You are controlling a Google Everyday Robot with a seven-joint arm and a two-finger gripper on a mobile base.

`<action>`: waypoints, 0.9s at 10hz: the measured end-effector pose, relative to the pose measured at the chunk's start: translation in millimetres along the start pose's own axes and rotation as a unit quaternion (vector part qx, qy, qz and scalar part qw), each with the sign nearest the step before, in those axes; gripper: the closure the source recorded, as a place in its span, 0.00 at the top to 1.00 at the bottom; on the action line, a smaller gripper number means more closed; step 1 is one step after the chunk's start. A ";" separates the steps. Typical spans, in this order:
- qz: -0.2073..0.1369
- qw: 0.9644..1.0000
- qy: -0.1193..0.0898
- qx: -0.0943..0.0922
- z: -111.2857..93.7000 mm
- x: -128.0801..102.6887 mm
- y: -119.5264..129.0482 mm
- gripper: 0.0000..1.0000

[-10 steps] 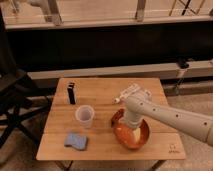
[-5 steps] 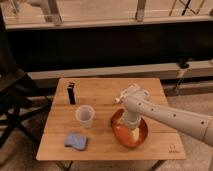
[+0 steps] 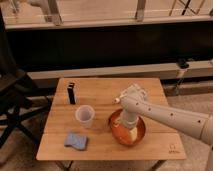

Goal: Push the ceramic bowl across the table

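The ceramic bowl [image 3: 119, 134], wide, shallow and orange-red, sits on the light wooden table [image 3: 102, 92] at its front right. My white arm comes in from the right and bends down into the bowl. My gripper [image 3: 129, 131] reaches into the bowl's middle, its pale tip resting inside it. The arm hides the bowl's far rim.
A translucent white cup [image 3: 84, 115] stands just left of the bowl. A blue sponge [image 3: 76, 141] lies at the front left. A small dark upright object [image 3: 71, 93] stands at the back left. A dark chair [image 3: 12, 95] stands left of the table.
The arm and bowl have shifted slightly toward the table's left; the bowl now sits a little closer to the cup.
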 end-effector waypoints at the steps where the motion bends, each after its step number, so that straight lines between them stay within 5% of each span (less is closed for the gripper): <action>1: -0.002 1.000 0.000 0.000 0.0 -1.3 -1.3 0.80; 9: -0.014 1.000 0.000 -0.003 2.4 -7.0 -6.9 0.80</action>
